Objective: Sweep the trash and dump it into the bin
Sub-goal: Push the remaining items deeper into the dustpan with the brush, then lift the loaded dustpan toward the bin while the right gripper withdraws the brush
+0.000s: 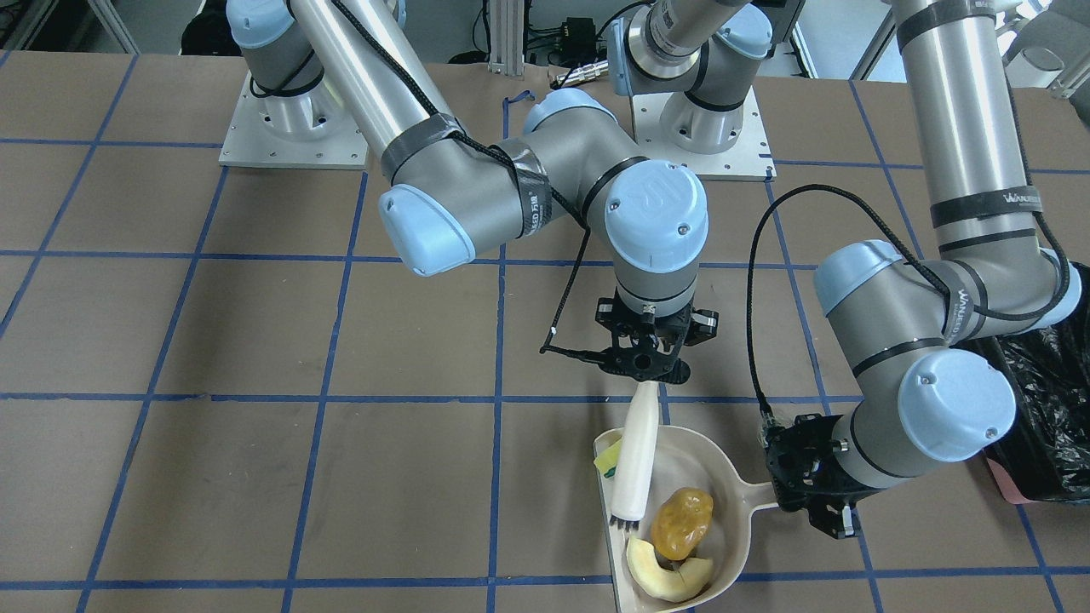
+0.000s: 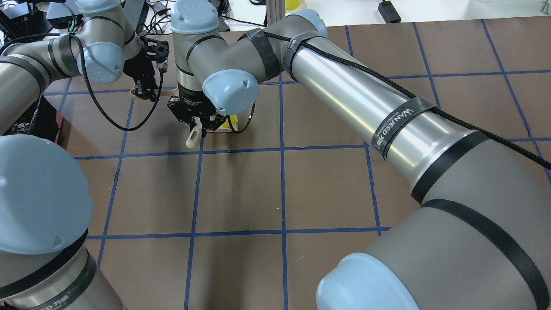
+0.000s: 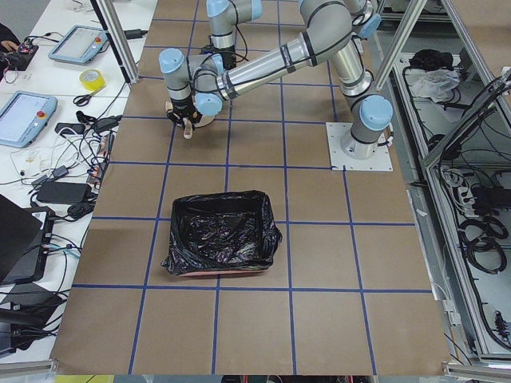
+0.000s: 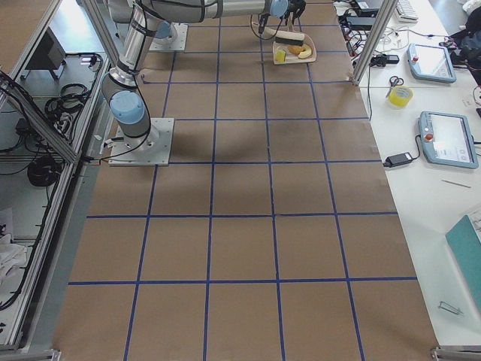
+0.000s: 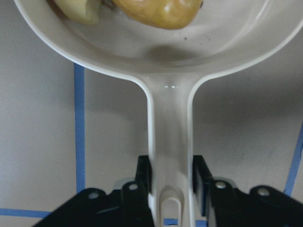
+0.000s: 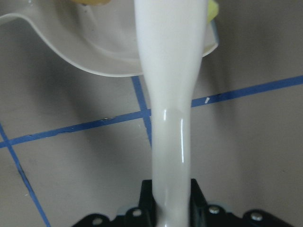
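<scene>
Trash (image 1: 681, 524) lies at the operators' edge of the bench, approx mid-length, in a beige dustpan (image 1: 685, 460). The cream crescent slice (image 1: 660, 583) is nearest that edge, w/ the orange-brown lump (image 5: 161, 12) against it on the robot side. The yellow-green sponge (image 1: 606, 464) is at the pan's open lip beside the brush (image 1: 637, 460); can't tell if it's fully inside. R gripper (image 6: 171, 189) is clamped on the brush handle. L gripper (image 5: 171, 172) is clamped on the pan handle. Bin (image 3: 215, 262) stands well apart, toward the bench's left end.

Risks, imo: the lump is round & glossy, so any tilt toward the open mouth on lifting could roll it out. The sponge could drop off the lip. The bristles are held above the pan and could snag if not cleared first.

Slice's long axis runs roughly along the operators' edge, hollow side facing the lump. The pan mouth points to the right end and the handle to the left end, i.e. bin-ward.
</scene>
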